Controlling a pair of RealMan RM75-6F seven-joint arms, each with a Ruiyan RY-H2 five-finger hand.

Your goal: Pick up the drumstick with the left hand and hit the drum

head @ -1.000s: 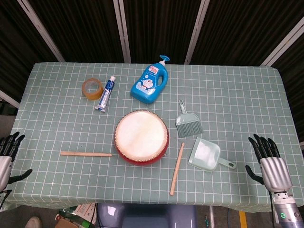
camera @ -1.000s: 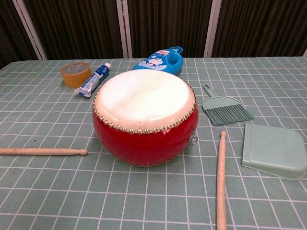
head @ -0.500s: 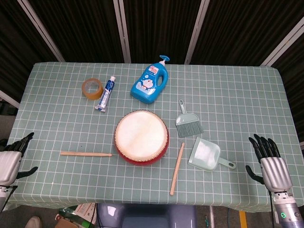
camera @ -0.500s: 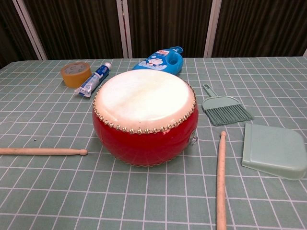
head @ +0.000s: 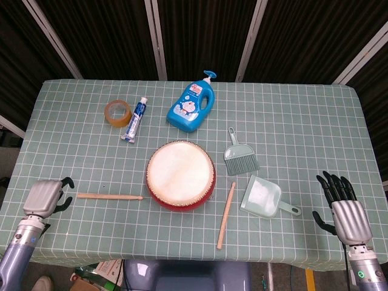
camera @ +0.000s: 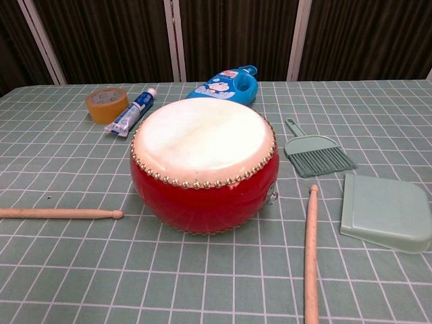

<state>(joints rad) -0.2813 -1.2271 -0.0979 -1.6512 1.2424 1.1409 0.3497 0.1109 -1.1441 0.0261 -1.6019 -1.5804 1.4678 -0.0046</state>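
The red drum (head: 180, 174) with its pale skin stands at the table's middle, large in the chest view (camera: 202, 155). A wooden drumstick (head: 109, 196) lies flat to its left, tip toward the drum, also in the chest view (camera: 61, 213). My left hand (head: 45, 197) hovers at the table's left front, just short of that stick's butt end, fingers apart and holding nothing. A second drumstick (head: 226, 215) lies right of the drum (camera: 311, 253). My right hand (head: 344, 209) stays open at the front right corner. Neither hand shows in the chest view.
A tape roll (head: 117, 113), a toothpaste tube (head: 134, 119) and a blue bottle (head: 193, 106) lie behind the drum. A small green brush (head: 240, 157) and dustpan (head: 264, 197) sit to its right. The table's front edge (head: 182, 262) runs close to both hands.
My left hand has swung in from the table's left edge toward the butt end of the left drumstick. The right hand and all objects are unmoved.
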